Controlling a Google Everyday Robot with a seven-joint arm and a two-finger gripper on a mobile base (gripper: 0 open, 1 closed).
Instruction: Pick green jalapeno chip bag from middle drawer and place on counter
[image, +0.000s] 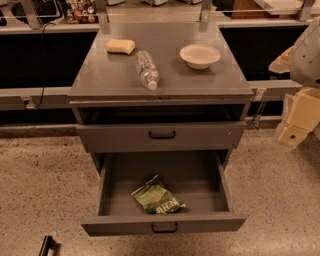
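Note:
The green jalapeno chip bag (156, 197) lies flat on the floor of the open middle drawer (120, 225), near its front and slightly left of centre. The drawer is pulled fully out and holds nothing else. The counter (110, 77) is the grey cabinet top above. My gripper (294, 134) hangs at the far right edge of the view, level with the closed drawer front, well to the right of the cabinet and above the floor. It holds nothing that I can see. Part of the arm is cut off by the frame edge.
On the counter lie a yellow sponge (120, 46) at the back left, a clear plastic bottle (147, 70) on its side in the middle, and a white bowl (199, 55) at the back right. A closed drawer front (160, 135) sits above the open drawer. A small black object (46, 245) lies on the floor.

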